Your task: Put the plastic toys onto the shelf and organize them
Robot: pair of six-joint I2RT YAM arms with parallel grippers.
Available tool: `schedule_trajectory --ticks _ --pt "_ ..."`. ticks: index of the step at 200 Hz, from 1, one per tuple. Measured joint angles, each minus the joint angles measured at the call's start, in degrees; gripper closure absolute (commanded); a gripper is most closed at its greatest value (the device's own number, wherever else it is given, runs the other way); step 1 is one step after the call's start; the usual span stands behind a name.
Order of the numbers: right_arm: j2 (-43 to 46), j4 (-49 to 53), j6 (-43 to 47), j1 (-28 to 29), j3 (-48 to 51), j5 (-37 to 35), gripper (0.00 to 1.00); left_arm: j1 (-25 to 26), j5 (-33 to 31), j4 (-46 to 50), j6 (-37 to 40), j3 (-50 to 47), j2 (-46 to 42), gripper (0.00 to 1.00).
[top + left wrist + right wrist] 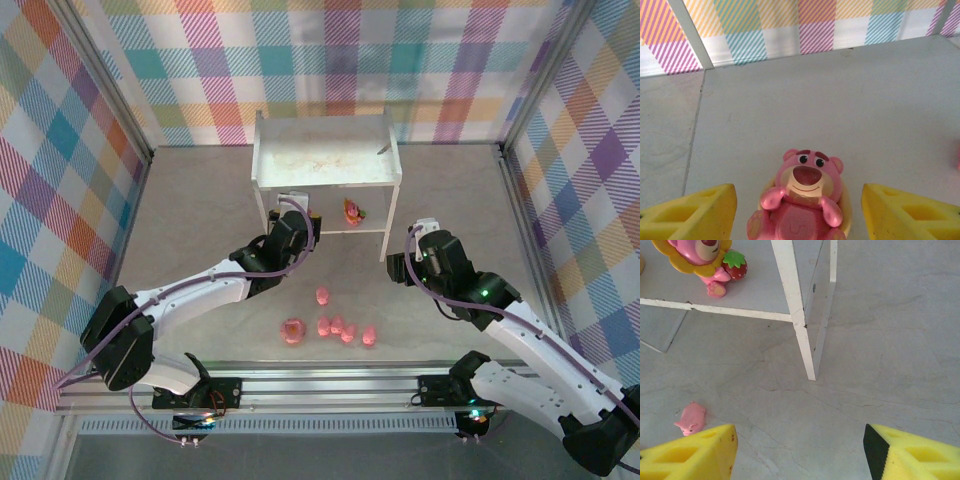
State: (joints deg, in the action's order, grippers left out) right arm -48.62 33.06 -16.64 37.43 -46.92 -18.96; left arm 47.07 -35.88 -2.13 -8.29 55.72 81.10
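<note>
The white shelf [325, 150] stands at the back centre. On its lower tier stands a yellow-orange-red figure [352, 211], which my right wrist view shows as a pink figure with a yellow mane and a strawberry [702, 257]. My left gripper [297, 203] reaches in at the lower tier's left front. It [799, 210] is open around a pink-red bear figure [802, 200], with a gap on each side. My right gripper [413, 238] hovers by the shelf's right front leg [800, 325], open and empty [800, 450]. A pink donut [292, 330] and several pink pigs [345, 330] lie on the floor.
One pig [323, 296] lies apart, nearer the shelf, and shows left of my right gripper [691, 417]. Plaid walls and metal frame posts close in the grey floor [200, 220] on three sides. The arms' base rail runs along the near edge.
</note>
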Motion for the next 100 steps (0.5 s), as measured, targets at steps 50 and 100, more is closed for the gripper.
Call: schedule_trajectory --ticks 50,100 --pt "0.02 0.0 0.0 -0.04 0.0 0.2 0.31 0.07 1.95 -0.42 0.48 -1.49 -4.39 0.34" --pt "-0.07 0.0 0.0 -0.04 0.0 0.22 0.31 0.07 3.5 -2.75 0.42 -1.6 -7.76 0.42"
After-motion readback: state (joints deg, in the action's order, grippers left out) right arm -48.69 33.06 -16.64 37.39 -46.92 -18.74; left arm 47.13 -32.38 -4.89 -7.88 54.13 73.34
